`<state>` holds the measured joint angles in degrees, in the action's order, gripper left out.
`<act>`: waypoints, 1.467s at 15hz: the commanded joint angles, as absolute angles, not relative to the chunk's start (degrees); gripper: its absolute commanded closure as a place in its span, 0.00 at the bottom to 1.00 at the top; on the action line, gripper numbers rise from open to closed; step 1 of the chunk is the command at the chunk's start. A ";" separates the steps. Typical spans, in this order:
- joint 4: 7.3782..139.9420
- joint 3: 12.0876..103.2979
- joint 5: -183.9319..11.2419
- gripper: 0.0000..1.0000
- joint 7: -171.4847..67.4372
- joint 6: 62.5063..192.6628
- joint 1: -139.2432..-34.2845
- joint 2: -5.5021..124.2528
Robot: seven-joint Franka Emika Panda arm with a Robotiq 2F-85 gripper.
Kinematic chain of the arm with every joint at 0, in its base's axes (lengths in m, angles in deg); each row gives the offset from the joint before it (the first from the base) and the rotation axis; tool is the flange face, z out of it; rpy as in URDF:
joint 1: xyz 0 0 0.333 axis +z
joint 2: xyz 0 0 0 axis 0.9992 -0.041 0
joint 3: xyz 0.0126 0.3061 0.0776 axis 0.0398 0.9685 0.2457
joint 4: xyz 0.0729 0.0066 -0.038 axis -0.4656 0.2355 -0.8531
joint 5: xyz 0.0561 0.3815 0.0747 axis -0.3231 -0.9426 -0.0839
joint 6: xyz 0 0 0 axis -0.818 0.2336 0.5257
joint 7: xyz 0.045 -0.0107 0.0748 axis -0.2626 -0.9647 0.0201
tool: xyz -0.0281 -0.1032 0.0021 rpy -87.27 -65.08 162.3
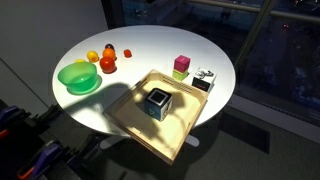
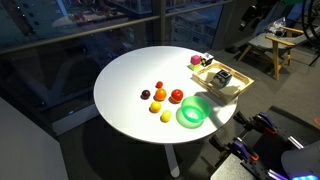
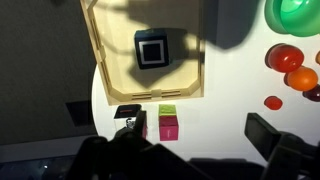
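**Hand up high, cube sitting in the tray**

The black cube (image 3: pixel 153 50) with a pale square outline on its top face sat flat on the floor of the wooden tray (image 3: pixel 115 62), close to the middle and touching none of the walls. Both exterior views agreed: cube (image 1: pixel 157 101) inside tray (image 1: pixel 140 128), at the edge of the round white counter (image 1: pixel 150 42).

My hand (image 3: pixel 185 150) hung well above all of it, looking straight down! Its dark fingers showed only at the bottom of the wrist view, set wide apart, and I saw nothing between them, so I read it as open and empty. Only the second exterior view showed the hand itself.

Just outside the tray's rim lay a pink-and-green block (image 3: pixel 168 120), and beside it a small black-and-white piece (image 3: pixel 127 112), both on the bare counter, not in the tray.

Further out, across the counter, stood the green bowl (image 1: pixel 78 84), with a cluster of small fruits close to it: orange, red and yellow ones (image 1: pixel 92 56).

So the tally, as I judged it: one cube in the tray, two pieces beside it on the counter, nothing gripped.
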<state>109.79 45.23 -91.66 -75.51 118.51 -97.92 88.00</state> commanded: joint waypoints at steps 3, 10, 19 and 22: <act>105.53 45.14 -92.82 0.00 -73.71 115.20 -98.68 84.97; 102.08 45.42 -93.16 0.00 -72.47 113.11 -98.86 82.20; 98.46 45.63 -93.30 0.00 -71.37 111.61 -99.12 78.77; 97.55 45.65 -93.31 0.00 -70.87 111.24 -99.31 77.26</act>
<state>100.48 45.01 -92.31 -71.94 113.54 -98.19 79.38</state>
